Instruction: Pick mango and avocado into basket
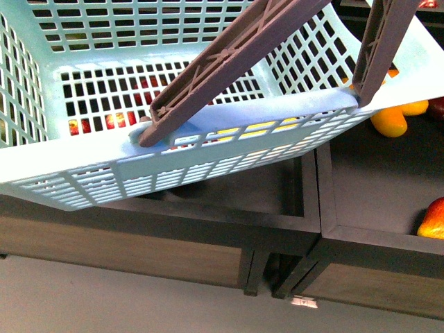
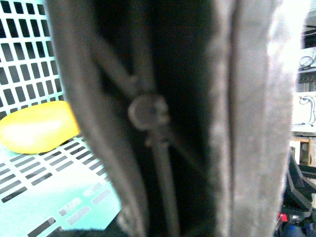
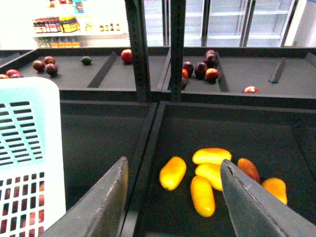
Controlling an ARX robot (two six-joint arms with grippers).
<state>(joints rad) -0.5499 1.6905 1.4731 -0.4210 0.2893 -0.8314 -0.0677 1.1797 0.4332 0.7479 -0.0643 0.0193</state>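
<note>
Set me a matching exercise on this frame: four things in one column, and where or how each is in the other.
Things:
1. mango
2. mango pile
3. handle
4. right gripper

Place or state:
a. open, holding nothing
b. grey-brown, slanting upward
c. lying on the basket floor
d. in a dark bin

Pairs: 1-c, 2-d, 3-b, 4-a.

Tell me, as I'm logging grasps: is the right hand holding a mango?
No, the right hand is open and empty, with the mangoes lying in the bin beyond it.
</note>
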